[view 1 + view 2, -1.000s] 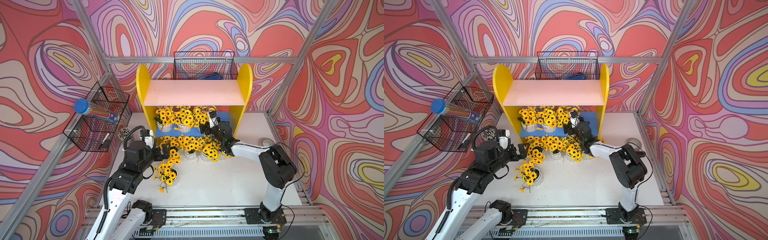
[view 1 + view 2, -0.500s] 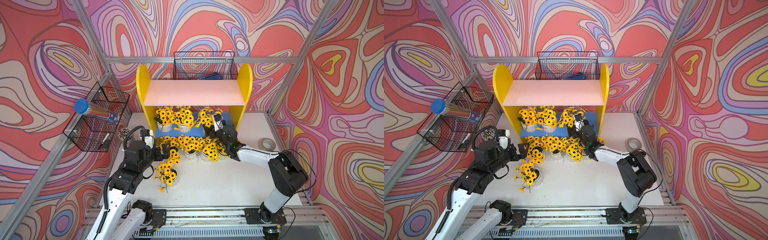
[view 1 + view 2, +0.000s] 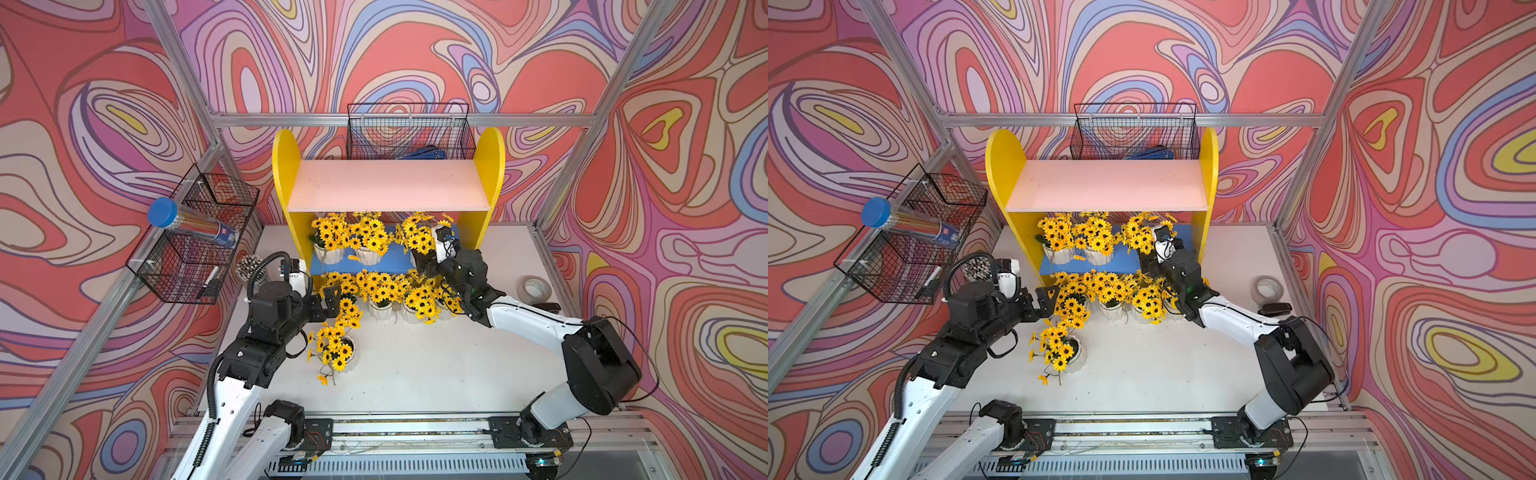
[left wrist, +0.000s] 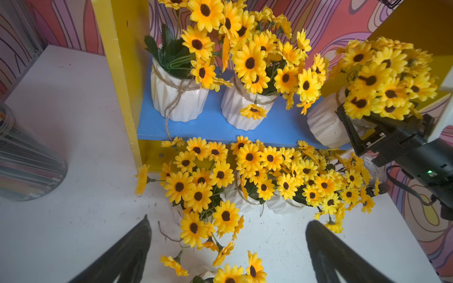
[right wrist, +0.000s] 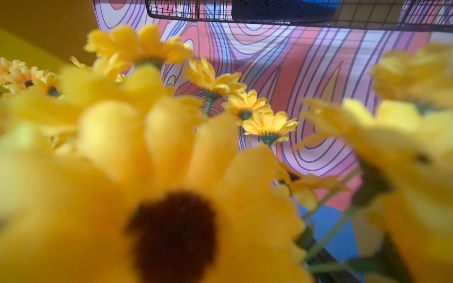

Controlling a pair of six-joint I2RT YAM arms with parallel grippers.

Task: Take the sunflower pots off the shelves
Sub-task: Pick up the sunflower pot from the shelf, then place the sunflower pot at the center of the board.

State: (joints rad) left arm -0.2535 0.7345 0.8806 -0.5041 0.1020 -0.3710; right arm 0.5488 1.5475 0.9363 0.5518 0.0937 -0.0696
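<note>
Five sunflower pots stand on the table. Two are left on the blue board. The right gripper has its jaws clamped on the third pot, and the left gripper has its jaws apart.

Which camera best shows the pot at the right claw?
Left wrist: the rightmost shelf pot shows white and tilted in the right gripper. Both top views show mostly its flowers; right wrist, blurred petals.
</note>
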